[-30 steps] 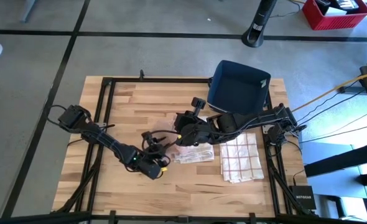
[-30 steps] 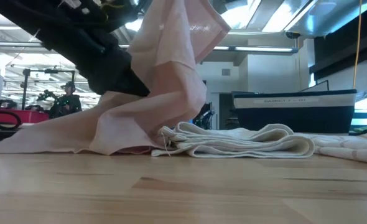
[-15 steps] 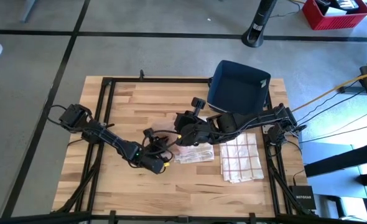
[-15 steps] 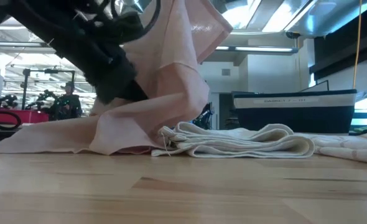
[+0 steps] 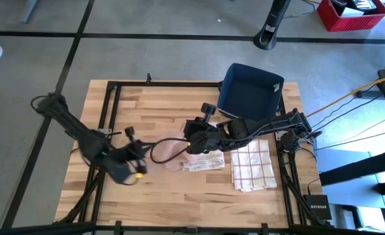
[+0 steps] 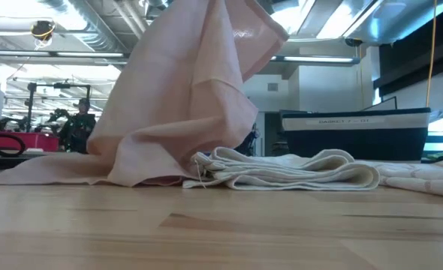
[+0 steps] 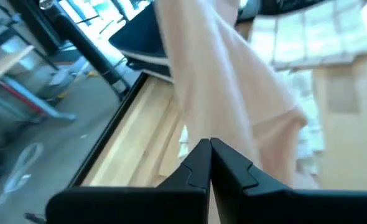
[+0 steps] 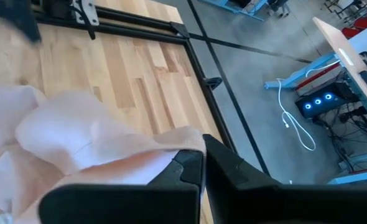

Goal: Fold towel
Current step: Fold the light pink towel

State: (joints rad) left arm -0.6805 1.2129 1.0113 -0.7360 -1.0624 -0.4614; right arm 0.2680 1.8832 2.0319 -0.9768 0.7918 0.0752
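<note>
A pale pink towel (image 6: 184,97) hangs from my right gripper (image 5: 191,140) over the middle of the table. That gripper is shut on the towel's top. The towel's lower end (image 6: 56,172) lies spread on the wood. My left gripper (image 5: 135,173) is shut and empty, left of the towel and clear of it. In the left wrist view its fingertips (image 7: 209,148) meet with the towel (image 7: 233,106) hanging beyond them. A folded white towel (image 5: 204,162) lies flat beside the pink one. My right gripper pinches a bunched upper edge of the pink towel (image 8: 171,155) between its two fingers. The fingers slant down toward the table's left. The towel hangs slack below them in loose folds (image 8: 78,137), with its lower end resting on the table.
A red-checked towel (image 5: 251,166) lies flat to the right of the folded white one (image 6: 296,169). A dark blue bin (image 5: 251,91) stands at the table's far right. Bare wood (image 5: 147,104) spreads over the left and far parts of the table.
My left gripper has drawn back from the pink towel toward the table's left edge and risen, leaving the low view. The towel still hangs from my right gripper, and its left side now shows uncovered down to the table.
</note>
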